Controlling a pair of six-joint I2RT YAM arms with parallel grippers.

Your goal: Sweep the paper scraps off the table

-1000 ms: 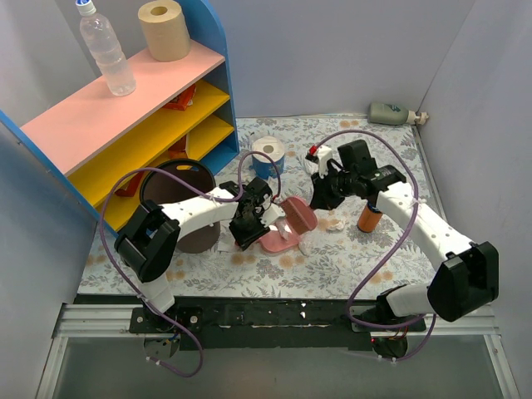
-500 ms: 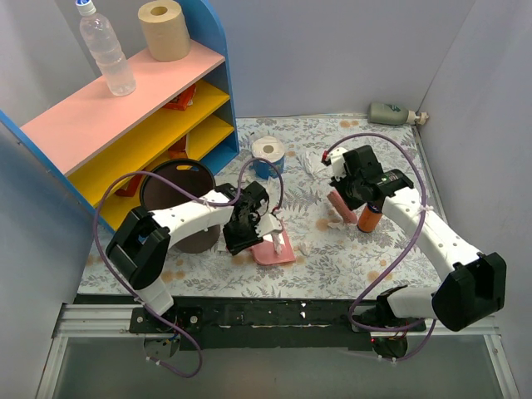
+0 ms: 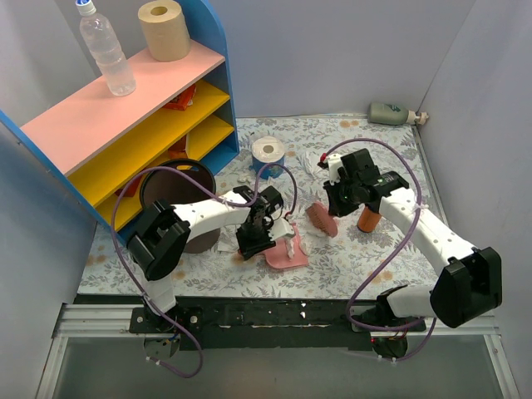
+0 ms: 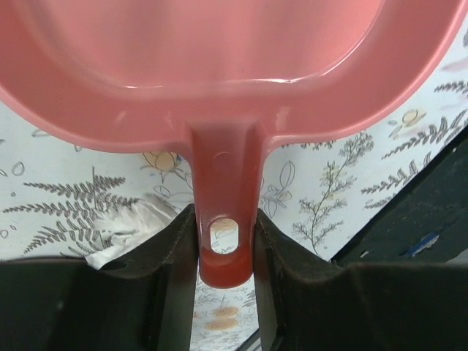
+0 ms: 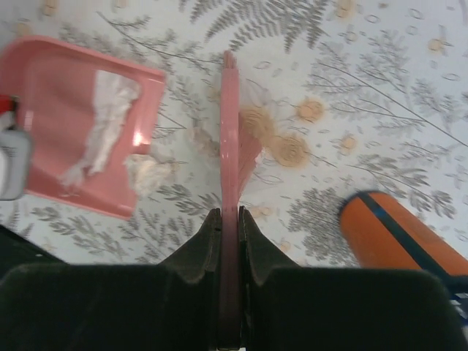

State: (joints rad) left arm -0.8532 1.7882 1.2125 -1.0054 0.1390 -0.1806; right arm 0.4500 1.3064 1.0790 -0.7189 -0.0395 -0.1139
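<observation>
My left gripper is shut on the handle of a pink dustpan lying on the leaf-print table. White paper scraps lie in the pan and show in the right wrist view. My right gripper is shut on a thin pink brush, held edge-on just right of the pan. One scrap lies at the pan's lip and another beside the brush. A further scrap lies on the cloth left of the handle.
An orange cylinder stands right of the brush. A dark round bin and the blue-sided shelf are at the left. A white roll stands behind the pan. A grey bottle lies at the back right.
My right gripper swung the brush out to the right, then back left and down towards the pan. My left gripper shifted the dustpan a little to the right and nearer.
</observation>
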